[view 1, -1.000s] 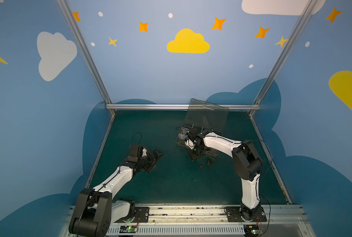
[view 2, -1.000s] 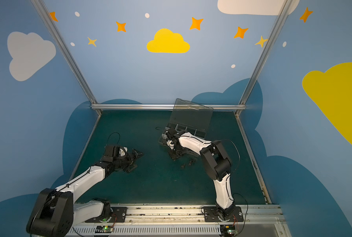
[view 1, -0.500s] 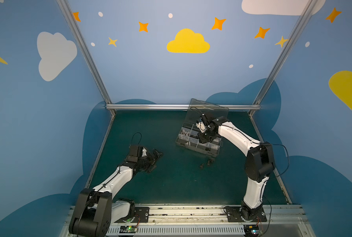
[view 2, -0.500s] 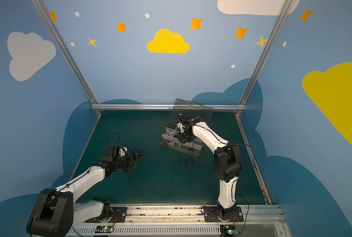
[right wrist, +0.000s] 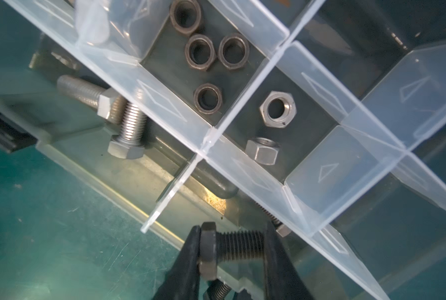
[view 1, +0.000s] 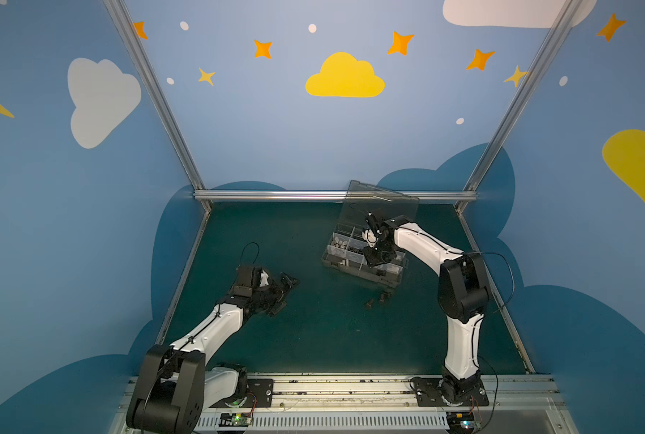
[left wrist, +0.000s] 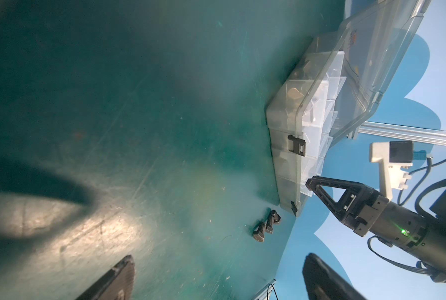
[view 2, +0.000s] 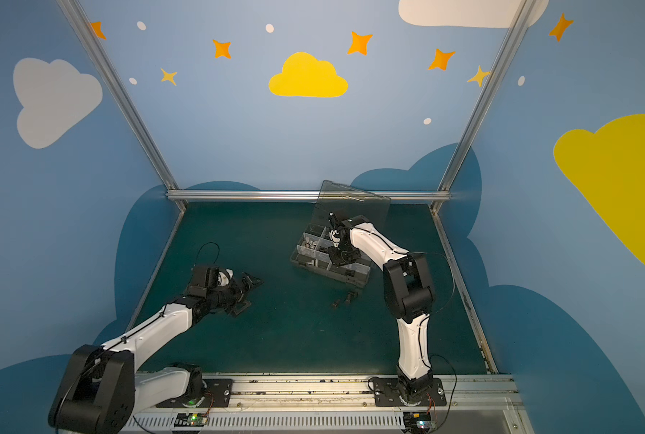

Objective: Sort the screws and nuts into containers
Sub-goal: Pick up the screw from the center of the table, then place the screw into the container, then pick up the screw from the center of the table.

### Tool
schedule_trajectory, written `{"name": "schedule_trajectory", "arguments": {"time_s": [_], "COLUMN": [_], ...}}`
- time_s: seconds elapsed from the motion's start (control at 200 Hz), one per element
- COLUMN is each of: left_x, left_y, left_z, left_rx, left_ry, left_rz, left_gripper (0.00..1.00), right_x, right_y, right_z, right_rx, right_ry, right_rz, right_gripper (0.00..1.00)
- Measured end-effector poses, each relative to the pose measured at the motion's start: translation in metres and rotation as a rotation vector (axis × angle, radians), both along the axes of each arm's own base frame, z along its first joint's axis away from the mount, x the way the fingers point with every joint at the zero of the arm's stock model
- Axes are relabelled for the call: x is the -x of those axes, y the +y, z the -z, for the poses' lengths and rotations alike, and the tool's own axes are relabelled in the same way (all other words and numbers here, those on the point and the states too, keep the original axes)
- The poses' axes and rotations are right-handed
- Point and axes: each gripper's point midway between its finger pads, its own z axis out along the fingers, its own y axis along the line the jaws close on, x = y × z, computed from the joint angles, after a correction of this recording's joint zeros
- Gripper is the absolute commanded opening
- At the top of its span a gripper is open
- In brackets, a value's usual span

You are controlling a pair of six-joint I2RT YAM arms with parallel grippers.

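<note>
Clear greyish box on the desk, lid propped open. One compartment holds four dark nuts, the next two silver nuts, and another two silver bolts. A black screw sits crosswise between the right fingers. Two loose screws lie near the box's corner.

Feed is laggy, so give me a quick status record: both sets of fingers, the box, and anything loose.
right fingers: shut on a black bolt, above the box
left fingers: open, empty, apart from the box
lid: open
box contents: dark nuts, silver nuts, silver bolts, each in its own compartment
mat: two loose bolts beside the box
</note>
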Motion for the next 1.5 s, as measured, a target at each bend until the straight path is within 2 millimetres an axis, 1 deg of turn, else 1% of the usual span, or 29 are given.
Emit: {"name": "schedule_trajectory", "arguments": {"time_s": [0.135, 0.195, 0.596, 0.711, 0.801, 0.916, 1.016, 1.106, 1.302, 1.442, 1.502], "left_x": [0.000, 0.000, 0.000, 0.000, 0.000, 0.000, 0.000, 0.000, -0.002, -0.002, -0.003], "left_y": [0.000, 0.000, 0.001, 0.001, 0.000, 0.000, 0.000, 0.000, 0.000, -0.001, -0.002], "left_z": [0.000, 0.000, 0.000, 0.000, 0.000, 0.000, 0.000, 0.000, -0.001, 0.001, 0.001], "left_rx": [0.000, 0.000, 0.000, 0.000, 0.000, 0.000, 0.001, 0.001, 0.006, 0.009, 0.013], "left_ry": [0.000, 0.000, 0.000, 0.000, 0.000, 0.000, 0.000, -0.001, -0.010, -0.005, -0.002], "left_rz": [0.000, 0.000, -0.002, -0.002, -0.002, -0.002, -0.002, -0.002, 0.001, 0.006, 0.009], "left_gripper": [1.00, 1.00, 1.00, 1.00, 1.00, 1.00, 1.00, 1.00, 1.00, 1.00, 1.00], "right_x": [0.000, 0.000, 0.001, 0.005, 0.015, 0.032, 0.049, 0.067, 0.107, 0.123, 0.126], "right_y": [0.000, 0.000, 0.001, 0.004, 0.005, 0.004, 0.001, -0.003, 0.001, 0.007, 0.007], "right_z": [0.000, 0.000, -0.001, -0.010, -0.024, -0.043, -0.048, -0.044, -0.021, -0.004, 0.002], "right_rx": [-0.001, -0.001, -0.016, -0.051, -0.084, -0.122, -0.133, -0.135, -0.120, -0.123, -0.124], "right_ry": [0.001, 0.002, 0.007, 0.003, -0.006, -0.023, -0.017, 0.013, 0.094, 0.135, 0.152], "right_rz": [0.007, 0.007, 0.006, -0.004, -0.021, -0.044, -0.040, -0.006, 0.113, 0.262, 0.327], "right_gripper": [0.37, 0.40, 0.50, 0.54, 0.58, 0.61, 0.63, 0.63, 0.66, 0.66, 0.66]}}
